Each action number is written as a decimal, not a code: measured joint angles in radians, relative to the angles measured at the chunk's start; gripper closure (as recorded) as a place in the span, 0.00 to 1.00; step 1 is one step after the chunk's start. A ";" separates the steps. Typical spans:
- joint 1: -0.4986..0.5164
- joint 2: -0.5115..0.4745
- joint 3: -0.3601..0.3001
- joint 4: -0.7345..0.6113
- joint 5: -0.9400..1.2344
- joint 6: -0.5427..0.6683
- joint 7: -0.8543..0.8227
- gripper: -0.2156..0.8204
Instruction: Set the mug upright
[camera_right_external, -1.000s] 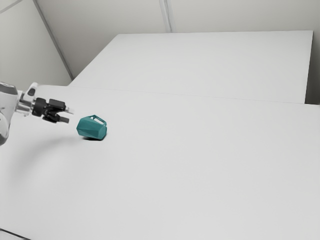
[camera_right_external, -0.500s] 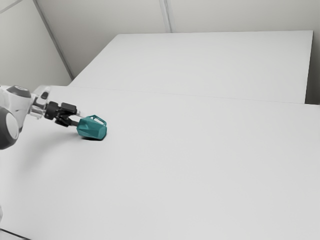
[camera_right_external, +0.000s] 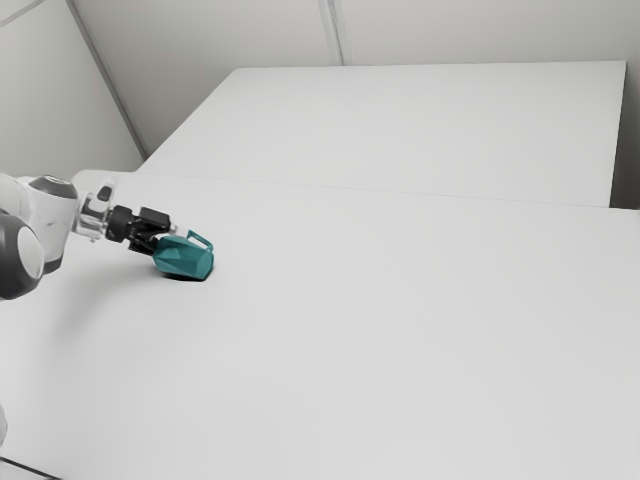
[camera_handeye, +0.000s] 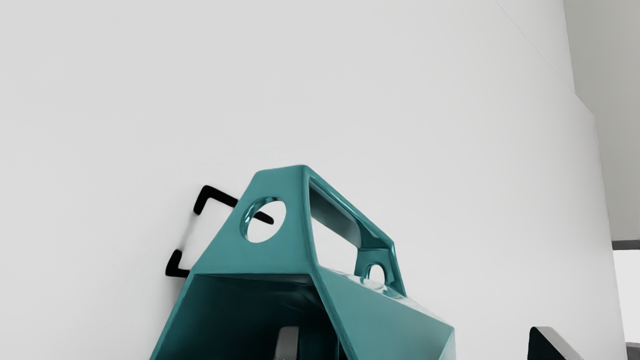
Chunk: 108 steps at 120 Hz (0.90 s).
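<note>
The teal faceted mug lies on its side on the white table, its handle upward and its open mouth toward the hand. My black gripper is at the mug's mouth end, on the exterior view's left. In the wrist view, the gripper stands open, one finger reaching inside the mug's dark mouth and the other outside, past the side wall with a gap. The mug shows its handle and a round hole near the rim. The deeper part of the inner finger is hidden in the mug.
The white tabletop stretches toward the exterior view's right, with a white panel behind it. Black angular marks show beside the mug in the wrist view. A dark cable lies at the exterior view's lower left.
The arm has advanced toward the exterior view's right and slightly down, bringing the gripper from short of the mug to its mouth. The mug has not visibly moved.
</note>
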 joint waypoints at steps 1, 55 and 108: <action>0.000 0.000 0.000 0.000 0.000 0.000 0.000 0.35; 0.000 -0.002 -0.009 0.000 0.001 -0.003 -0.011 0.81; -0.015 -0.142 -0.076 -0.050 0.104 0.009 -0.027 0.92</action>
